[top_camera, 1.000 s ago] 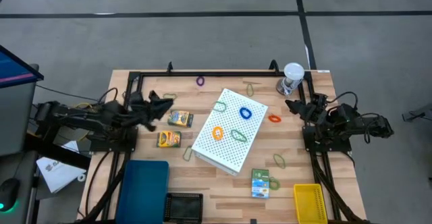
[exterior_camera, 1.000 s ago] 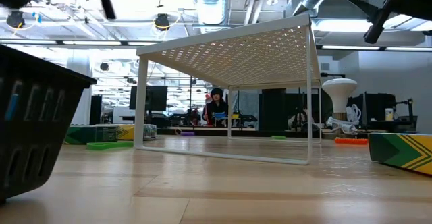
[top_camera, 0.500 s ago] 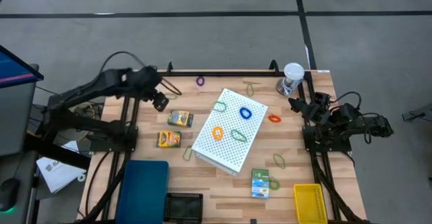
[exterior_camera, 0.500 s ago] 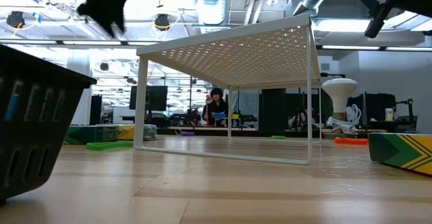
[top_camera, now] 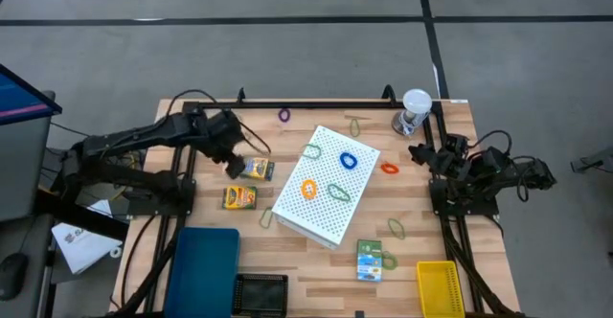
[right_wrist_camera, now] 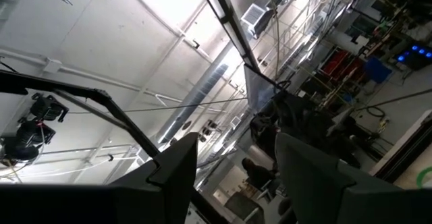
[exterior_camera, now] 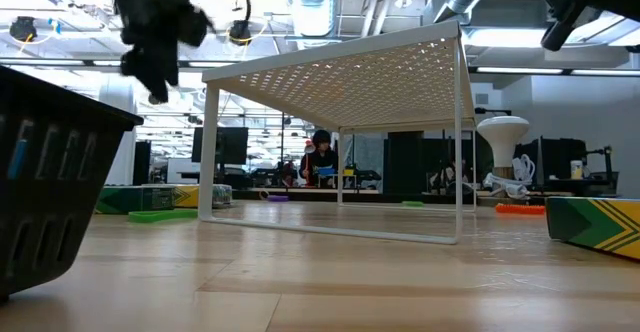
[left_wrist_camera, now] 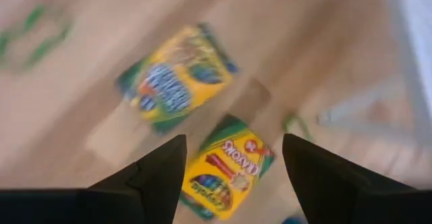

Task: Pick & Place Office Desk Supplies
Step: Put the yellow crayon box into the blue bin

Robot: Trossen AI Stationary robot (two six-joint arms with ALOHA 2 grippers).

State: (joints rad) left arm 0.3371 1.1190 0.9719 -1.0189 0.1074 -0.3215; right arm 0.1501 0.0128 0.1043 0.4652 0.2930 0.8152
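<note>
Perforated box (top_camera: 328,184) at table (top_camera: 316,270) centre, four band loops (top_camera: 347,161) on top; two crayon boxes (top_camera: 255,169) to left; card box (top_camera: 370,260) in front; lamp behind right.

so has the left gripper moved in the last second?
Yes. The left gripper swung down over the table's left side and now hangs, jaws open, beside the upper crayon box, closer to the white perforated box.

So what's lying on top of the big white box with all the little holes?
Four rubber-band loops lie on the white box: a blue one, an orange one, and two olive green ones. From above, whatever sits underneath the box is covered.
</note>
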